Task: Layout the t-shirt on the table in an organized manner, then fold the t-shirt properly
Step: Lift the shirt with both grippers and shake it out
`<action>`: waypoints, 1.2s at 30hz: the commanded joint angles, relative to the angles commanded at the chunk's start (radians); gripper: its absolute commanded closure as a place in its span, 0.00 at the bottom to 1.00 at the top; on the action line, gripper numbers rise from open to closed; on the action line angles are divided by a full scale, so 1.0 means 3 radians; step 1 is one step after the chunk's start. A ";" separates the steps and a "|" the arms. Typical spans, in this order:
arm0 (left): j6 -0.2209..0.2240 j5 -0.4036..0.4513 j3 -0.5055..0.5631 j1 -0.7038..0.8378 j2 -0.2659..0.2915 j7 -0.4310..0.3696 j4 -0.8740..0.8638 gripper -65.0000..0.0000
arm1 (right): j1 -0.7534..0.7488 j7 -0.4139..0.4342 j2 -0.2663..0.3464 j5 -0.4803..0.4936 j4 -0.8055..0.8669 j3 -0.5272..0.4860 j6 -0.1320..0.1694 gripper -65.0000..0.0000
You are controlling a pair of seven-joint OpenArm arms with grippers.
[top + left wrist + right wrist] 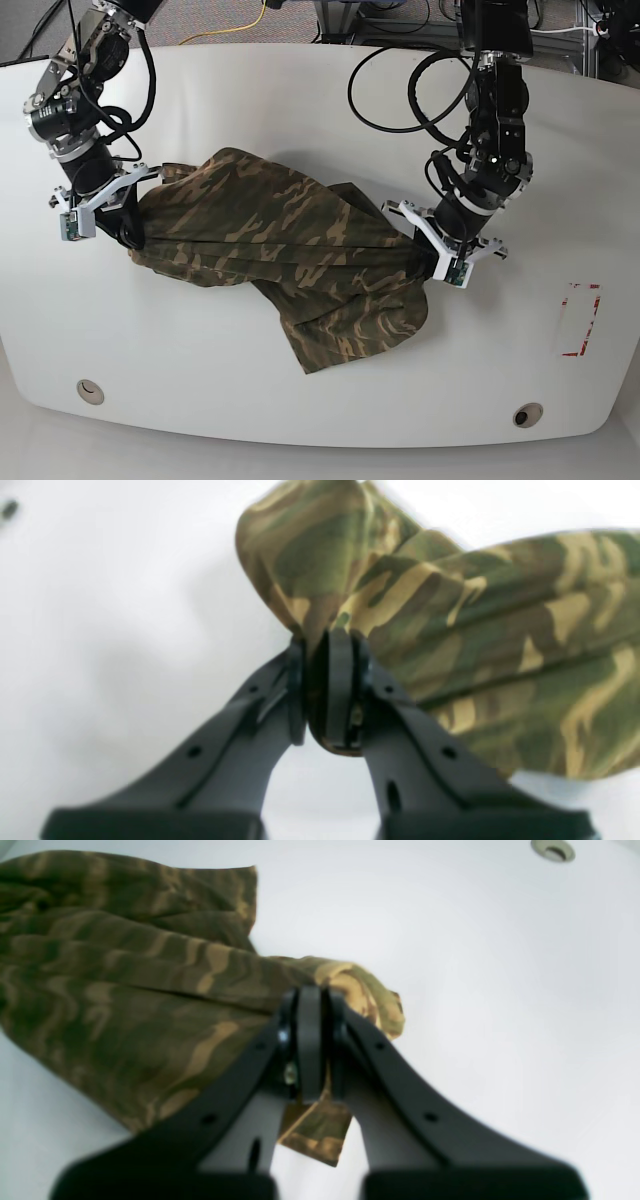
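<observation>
The camouflage t-shirt [280, 250] lies stretched and wrinkled across the middle of the white table [300, 100], pulled taut between both grippers, with a loose flap hanging toward the front edge. My left gripper [425, 262] is on the base view's right, shut on the cloth's right end; up close its jaws [330, 640] pinch a bunched fold of t-shirt [500, 630]. My right gripper [130, 237] is at the left end, shut on the t-shirt [125, 1005], with a hem corner hanging below the closed fingertips [310, 995].
Two round grommet holes [90, 391] [527, 414] sit near the table's front edge, and one grommet [552, 849] shows in the right wrist view. A red-marked rectangle [580, 320] is at the right. Black cables [400, 90] loop above the left arm.
</observation>
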 joint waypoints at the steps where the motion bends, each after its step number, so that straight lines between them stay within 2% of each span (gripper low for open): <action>1: 0.0000 0.0000 0.0000 0.0031 0.0000 0.0015 0.0061 1.00 | 0.0031 0.0000 0.0020 0.0036 0.0000 0.0000 0.0026 1.00; 5: 0.0000 0.0000 0.0000 0.0015 0.0000 0.0015 0.0174 1.00 | 0.0215 -0.0056 0.0179 0.0194 0.0000 0.0015 0.0061 1.00; 11: 0.0005 0.0010 -0.0118 -0.0322 0.0010 0.0015 0.0164 1.00 | 0.0588 -0.0194 0.0363 0.0189 -0.0015 0.0005 0.0072 1.00; 17: 0.0005 0.0005 -0.0164 -0.0900 0.0036 0.0235 0.0159 1.00 | 0.0992 -0.0205 0.0542 0.0194 -0.0123 -0.0046 0.0072 1.00; 22: 0.0005 0.0010 -0.0174 -0.1463 0.0148 0.0455 0.0159 1.00 | 0.1396 -0.0205 0.0767 0.0205 -0.0266 -0.0174 0.0072 1.00; 29: 0.0000 0.0005 -0.0159 -0.2066 0.0159 0.0486 0.0159 1.00 | 0.1995 -0.0205 0.1018 0.0189 -0.0517 -0.0476 0.0072 1.00; 36: 0.0000 0.0005 -0.0159 -0.2025 0.0092 0.0491 0.0153 1.00 | 0.2061 -0.0205 0.1038 0.0215 -0.0624 -0.0547 0.0072 1.00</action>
